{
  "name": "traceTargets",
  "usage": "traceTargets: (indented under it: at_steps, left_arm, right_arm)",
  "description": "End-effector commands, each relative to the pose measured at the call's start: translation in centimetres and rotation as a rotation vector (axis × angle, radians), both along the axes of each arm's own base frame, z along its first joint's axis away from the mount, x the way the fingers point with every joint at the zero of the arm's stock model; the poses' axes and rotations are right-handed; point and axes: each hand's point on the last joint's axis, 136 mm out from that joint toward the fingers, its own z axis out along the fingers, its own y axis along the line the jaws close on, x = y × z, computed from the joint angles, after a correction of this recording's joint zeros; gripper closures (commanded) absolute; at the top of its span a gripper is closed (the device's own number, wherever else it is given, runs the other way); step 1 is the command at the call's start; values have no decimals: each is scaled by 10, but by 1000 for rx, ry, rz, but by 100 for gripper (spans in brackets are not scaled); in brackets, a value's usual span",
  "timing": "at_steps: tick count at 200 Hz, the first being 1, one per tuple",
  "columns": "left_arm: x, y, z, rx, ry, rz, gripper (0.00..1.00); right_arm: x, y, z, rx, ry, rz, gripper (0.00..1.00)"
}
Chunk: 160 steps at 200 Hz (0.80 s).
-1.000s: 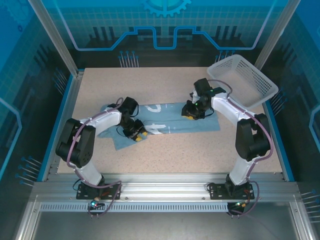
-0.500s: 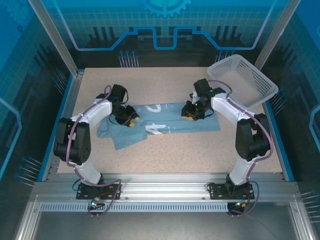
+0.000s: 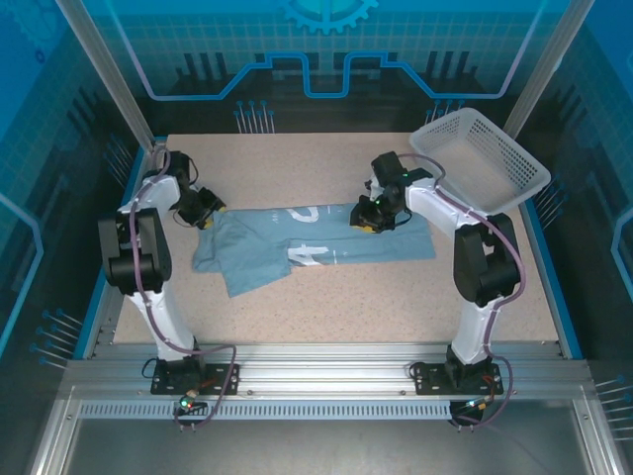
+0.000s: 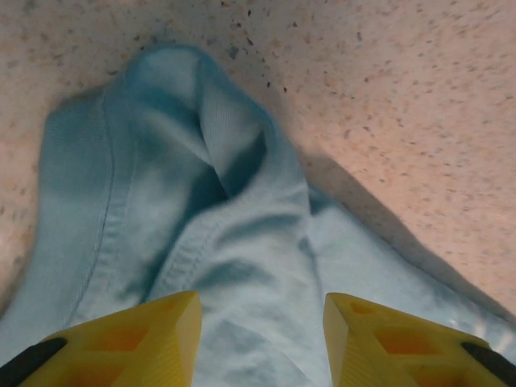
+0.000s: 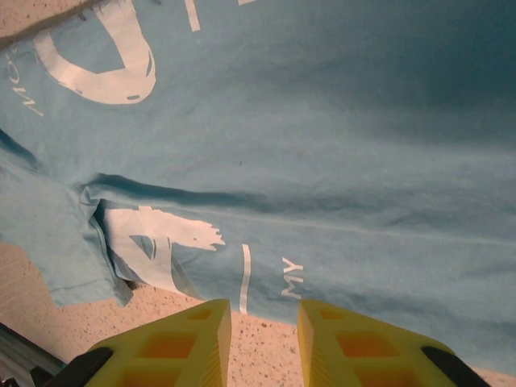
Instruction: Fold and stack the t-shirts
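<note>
Left hand (image 3: 203, 206) sits at far left end of the t-shirt (image 3: 326, 242), near the desk's (image 3: 346, 297) left edge. Wrist view: left hand (image 4: 260, 298) has its yellow fingers (image 4: 121, 339) standing wide apart, over a bunched, hemmed fold of t-shirt (image 4: 226, 242). Cloth runs under the gap, no pinch visible. Bare speckled desk (image 4: 403, 97) beyond the fold.

Right hand (image 3: 368, 218) is above the middle of the shirt's width, right of centre. Its wrist view: right hand (image 5: 264, 305) has only a narrow gap, with bare desk showing through and nothing between the tips. T-shirt (image 5: 322, 137) lies flat just past the tips, white print (image 5: 89, 64) facing up.

Shirt lies as a long strip across mid-desk. Its left end is rumpled and flares toward the near side, its right end is flat. White lattice basket (image 3: 495, 148) sits at the far right corner, apart from the shirt.
</note>
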Motion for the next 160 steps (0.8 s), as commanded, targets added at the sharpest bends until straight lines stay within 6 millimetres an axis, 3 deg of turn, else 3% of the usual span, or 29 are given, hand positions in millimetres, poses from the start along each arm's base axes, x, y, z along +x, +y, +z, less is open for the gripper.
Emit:
traceTargets:
  at_steps: [1, 35, 71, 121, 160]
  left_arm:
    - [10, 6, -10, 55, -11, -89, 55]
    - [22, 6, -25, 46, -49, -86, 55]
    - [10, 16, -35, 95, 17, -75, 66]
    - [1, 28, -17, 151, 10, -51, 94]
    - [-8, 34, -5, 160, -1, -28, 100]
  right_arm:
    - [9, -13, -6, -13, 19, -26, 71]
    - [15, -22, -9, -20, 30, -49, 70]
    - [19, -26, -11, -26, 36, -59, 70]
    - [21, -37, -32, -85, 109, -106, 71]
    - [30, -43, -44, -121, 134, -129, 71]
